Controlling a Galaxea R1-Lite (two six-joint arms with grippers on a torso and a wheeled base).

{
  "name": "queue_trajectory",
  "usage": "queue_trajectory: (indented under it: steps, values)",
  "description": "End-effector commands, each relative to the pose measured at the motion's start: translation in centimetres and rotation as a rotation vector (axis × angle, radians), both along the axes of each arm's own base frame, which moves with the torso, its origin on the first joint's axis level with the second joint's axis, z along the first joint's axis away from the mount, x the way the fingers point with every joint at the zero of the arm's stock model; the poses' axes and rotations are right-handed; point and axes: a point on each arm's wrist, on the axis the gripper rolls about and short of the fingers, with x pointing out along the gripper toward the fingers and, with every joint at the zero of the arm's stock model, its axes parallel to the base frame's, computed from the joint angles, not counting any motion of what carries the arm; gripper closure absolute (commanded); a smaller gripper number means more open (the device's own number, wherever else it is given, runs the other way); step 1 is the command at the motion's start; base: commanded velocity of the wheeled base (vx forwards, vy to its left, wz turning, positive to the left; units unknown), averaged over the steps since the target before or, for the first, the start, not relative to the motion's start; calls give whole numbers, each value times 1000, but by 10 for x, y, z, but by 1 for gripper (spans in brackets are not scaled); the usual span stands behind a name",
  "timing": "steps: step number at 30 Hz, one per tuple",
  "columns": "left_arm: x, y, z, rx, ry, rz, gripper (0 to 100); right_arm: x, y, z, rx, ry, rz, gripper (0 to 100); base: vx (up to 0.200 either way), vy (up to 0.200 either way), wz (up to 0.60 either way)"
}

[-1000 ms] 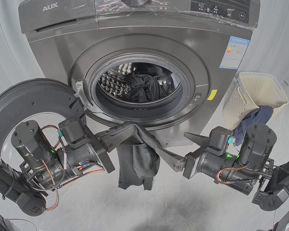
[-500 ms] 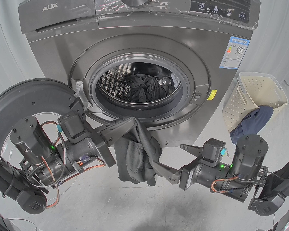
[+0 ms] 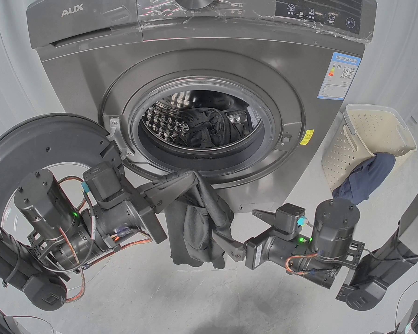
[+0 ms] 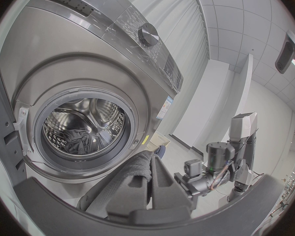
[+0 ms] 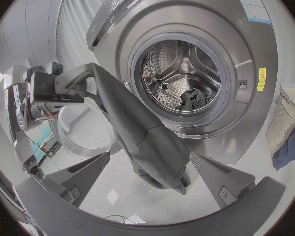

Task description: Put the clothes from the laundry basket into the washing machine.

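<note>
Grey floor (image 3: 172, 298) before washer (image 3: 274, 70): garment (image 3: 195, 230) hangs pinched in left claw (image 3: 189, 178), drum mouth just above; right claw (image 3: 236, 226), gaping, holding nothing, has dropped beside its hem, so a regrasp seems likely.

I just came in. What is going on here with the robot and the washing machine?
The robot is loading laundry. Its left gripper is shut on a dark grey garment, which hangs in front of the washing machine, just below the drum. The right gripper is open beside the lower part of that garment. A black garment already lies in the drum, the door stands open, and a blue garment hangs out of the laundry basket.
</note>
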Motion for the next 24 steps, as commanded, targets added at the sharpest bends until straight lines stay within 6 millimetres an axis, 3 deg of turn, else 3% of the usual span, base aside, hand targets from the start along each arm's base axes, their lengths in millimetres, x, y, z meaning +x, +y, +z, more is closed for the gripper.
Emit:
queue_trajectory:
  steps: [1,3,9,17,24]
  values:
    - [-2,1,2,-5,-7,-3,100,24,4,-18,-20,10,-42,0,0,0,0]
    - [-4,0,2,-5,-7,-8,100,34,1,-18,-13,2,-64,0,0,0,0]
    - [-4,1,4,-9,-12,-8,100,36,-3,-21,-27,-1,-74,0,0,0,0]
    - [-6,1,2,-5,-7,-11,100,49,9,-35,-20,-13,-71,0,0,0,0]
    - [-5,1,1,-2,-3,-9,100,56,19,-23,27,-99,-47,0,0,0,0]
